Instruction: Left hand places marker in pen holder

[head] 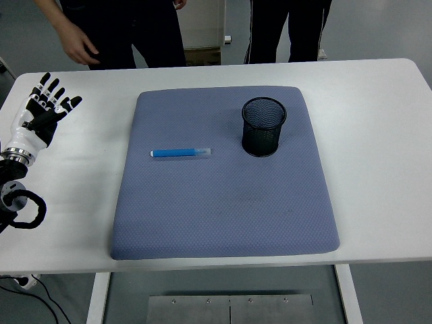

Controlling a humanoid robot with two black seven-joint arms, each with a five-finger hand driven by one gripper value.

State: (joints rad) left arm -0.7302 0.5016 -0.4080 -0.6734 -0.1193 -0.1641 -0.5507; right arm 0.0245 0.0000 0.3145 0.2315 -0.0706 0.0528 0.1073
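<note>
A blue marker (179, 153) lies on a grey mat (223, 202) beside the mesh pen holder (264, 126); the left robot hand (46, 108), fingers spread, holds nothing. No legible writing.

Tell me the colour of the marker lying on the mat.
The slim marker is blue with a pale cap end, seen in the head view.
</note>
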